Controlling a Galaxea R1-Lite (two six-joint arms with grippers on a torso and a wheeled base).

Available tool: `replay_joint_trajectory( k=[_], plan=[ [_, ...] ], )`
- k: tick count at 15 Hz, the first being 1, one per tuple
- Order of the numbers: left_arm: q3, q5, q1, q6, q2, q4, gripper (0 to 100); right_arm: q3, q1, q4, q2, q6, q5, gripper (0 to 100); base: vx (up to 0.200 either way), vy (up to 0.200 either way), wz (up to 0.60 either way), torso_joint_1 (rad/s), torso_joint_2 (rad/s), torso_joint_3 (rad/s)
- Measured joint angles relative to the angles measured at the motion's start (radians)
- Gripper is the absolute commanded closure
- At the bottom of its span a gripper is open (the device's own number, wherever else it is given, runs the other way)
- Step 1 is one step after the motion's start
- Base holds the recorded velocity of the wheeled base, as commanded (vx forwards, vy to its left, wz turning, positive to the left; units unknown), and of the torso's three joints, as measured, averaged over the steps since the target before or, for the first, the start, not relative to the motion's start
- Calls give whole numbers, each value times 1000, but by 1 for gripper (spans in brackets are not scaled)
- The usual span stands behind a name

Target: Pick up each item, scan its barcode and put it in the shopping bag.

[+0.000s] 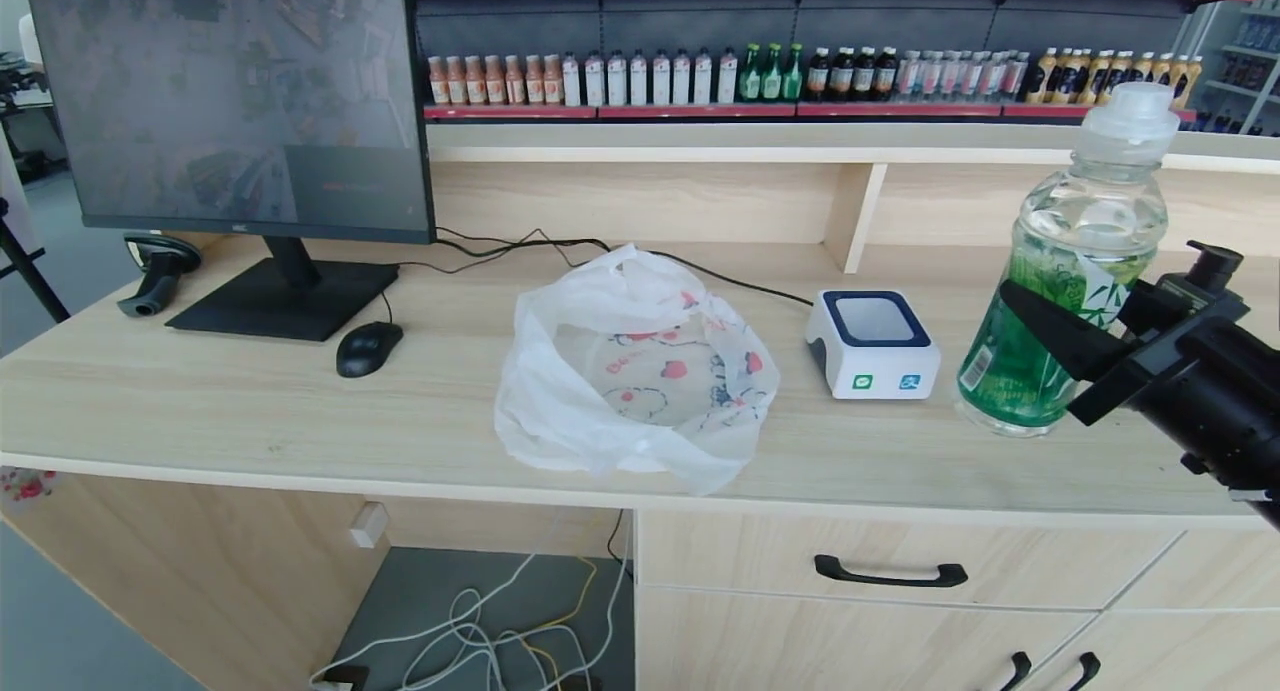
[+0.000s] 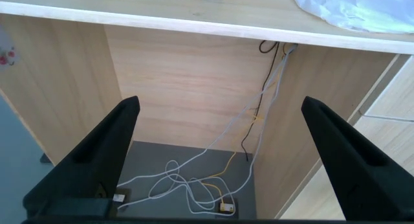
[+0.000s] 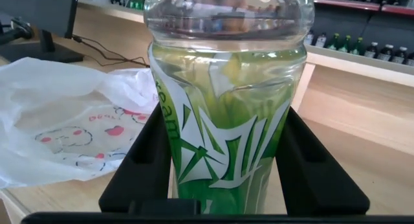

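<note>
The right gripper (image 3: 226,140) pinched the bottle (image 1: 1085,221) upright just beside the scanner (image 1: 872,343), its barcode (image 1: 978,368) showing. The green label's words were too small to read. The left gripper (image 2: 220,104) hung spread wide in front of the counter (image 1: 250,421).

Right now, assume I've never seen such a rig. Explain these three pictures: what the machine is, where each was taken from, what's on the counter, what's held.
This is a two-armed robot at a shop counter. The wide picture comes from a camera on its head; the other two come from cameras on its two wrists. On the counter lie an open white shopping bag, a small white barcode scanner to its right, and a monitor and mouse to the left. The right gripper is shut on a green-labelled bottle, roughly upright, right of the scanner. The left gripper is open and empty, hanging in front of the gap under the counter, where cables lie.
</note>
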Motion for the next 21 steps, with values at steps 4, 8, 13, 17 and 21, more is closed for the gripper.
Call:
replay_joint_trajectory(
  k=[4,8,13,17,21],
  plan=[
    [0,0,1,0,0,0,0,-7,3,7,1,0,1,100,0,0,600,1,2,-1],
    [0,0,0,0,0,0,0,-79,19,-1,3,1,2,100,0,0,450,-1,4,4],
    [0,0,0,0,0,-1,0,-124,38,0,30,24,-2,100,0,0,0,0,0,0],
    [0,0,0,1,0,-1,0,-193,67,0,111,62,0,100,0,0,0,0,0,0],
    [0,0,0,3,0,-1,0,-286,90,-1,215,106,-1,100,0,0,0,0,0,0]
  ],
)
